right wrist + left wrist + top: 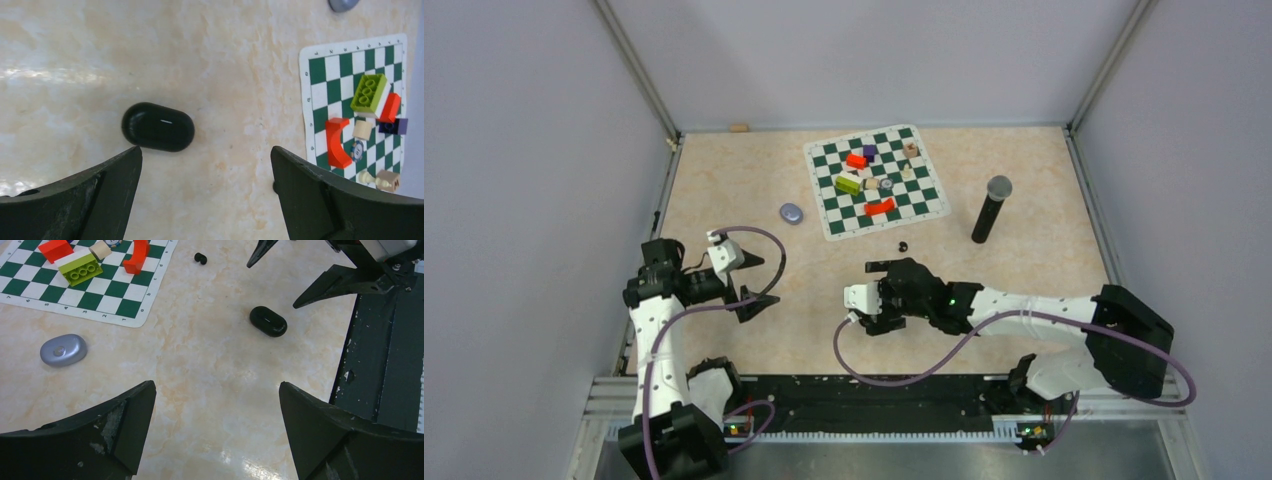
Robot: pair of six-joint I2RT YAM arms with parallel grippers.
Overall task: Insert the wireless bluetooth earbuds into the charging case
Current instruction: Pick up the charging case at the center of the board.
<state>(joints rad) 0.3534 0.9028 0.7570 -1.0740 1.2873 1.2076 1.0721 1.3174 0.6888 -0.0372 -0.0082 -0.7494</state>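
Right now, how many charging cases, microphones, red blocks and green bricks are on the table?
Charging cases: 2, black and silver
Microphones: 1
Red blocks: 2, one plain, one arched
Green bricks: 1
Total: 6

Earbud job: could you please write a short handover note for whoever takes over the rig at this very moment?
The left gripper is open and empty, above bare table.
The right gripper is open and empty, close by the black case.
The black case lies shut on the table, off the chessboard mat.
The black earbuds lie together on the table near the mat.
The grey oval case lies shut beside the mat.
Purple buds: not made out.
Done: nothing inserted.
Left: open the cases, seat every bud.
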